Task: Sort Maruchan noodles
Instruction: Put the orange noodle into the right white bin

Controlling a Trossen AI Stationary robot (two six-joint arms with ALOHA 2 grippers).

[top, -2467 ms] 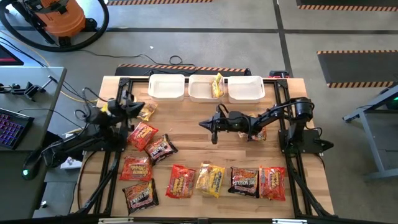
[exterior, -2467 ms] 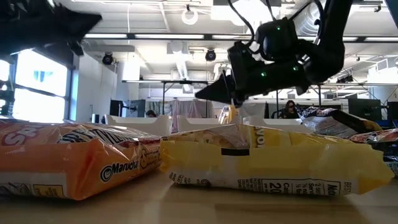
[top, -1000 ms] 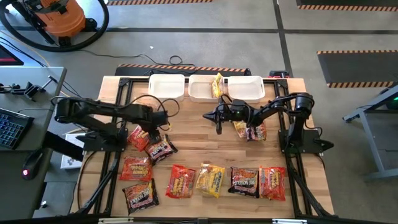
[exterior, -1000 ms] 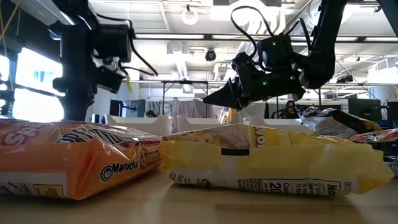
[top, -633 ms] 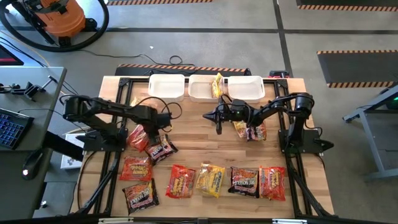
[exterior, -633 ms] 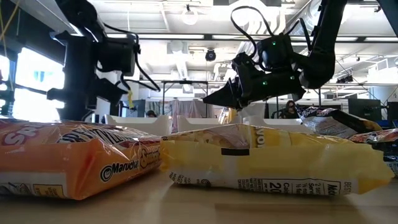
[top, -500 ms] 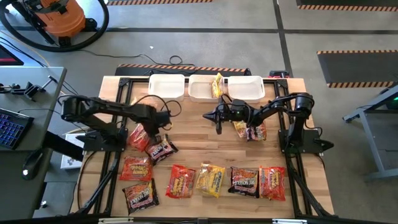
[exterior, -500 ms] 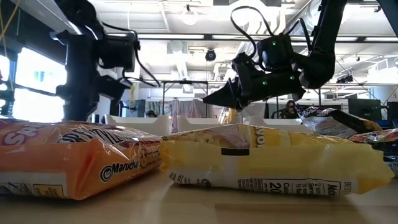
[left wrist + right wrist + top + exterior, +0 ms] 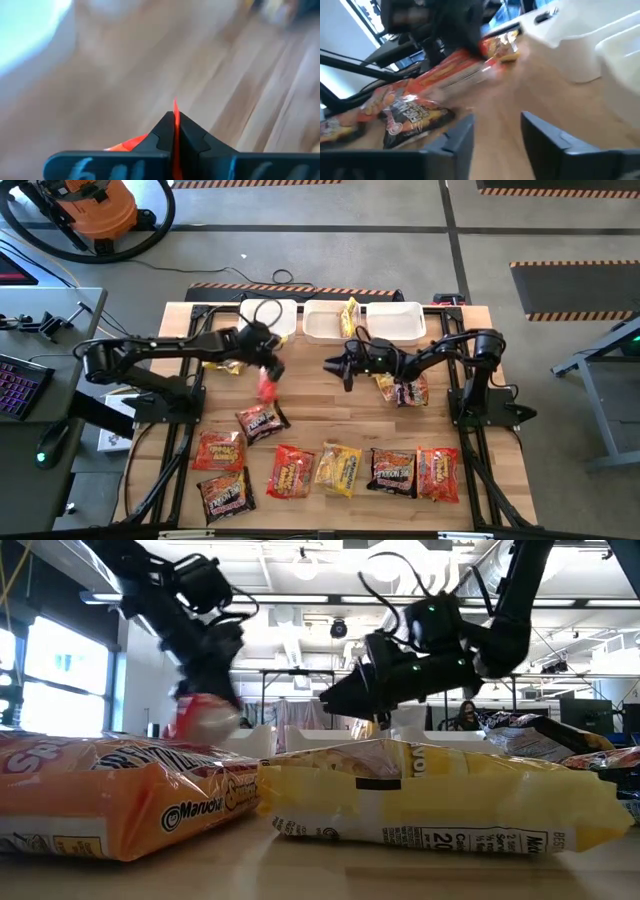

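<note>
**Left arm lifts a red packet; right jaws part**

At centre-left of the high view, the left gripper (image 9: 262, 365), open a second ago, is now clamped on a red crinkly plastic noodle packet (image 9: 267, 386), raised toward the white rectangular plastic bins (image 9: 270, 319). Right of centre, the right gripper (image 9: 333, 366) has parted, empty. One sort is under way.

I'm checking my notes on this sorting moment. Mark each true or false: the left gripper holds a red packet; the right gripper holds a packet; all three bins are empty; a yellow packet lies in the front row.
1. The left gripper holds a red packet: true, shut on its edge, lifted off the table.
2. The right gripper holds a packet: false, its fingers are open and empty.
3. All three bins are empty: false, a yellow packet stands at the middle bin.
4. A yellow packet lies in the front row: true.
</note>
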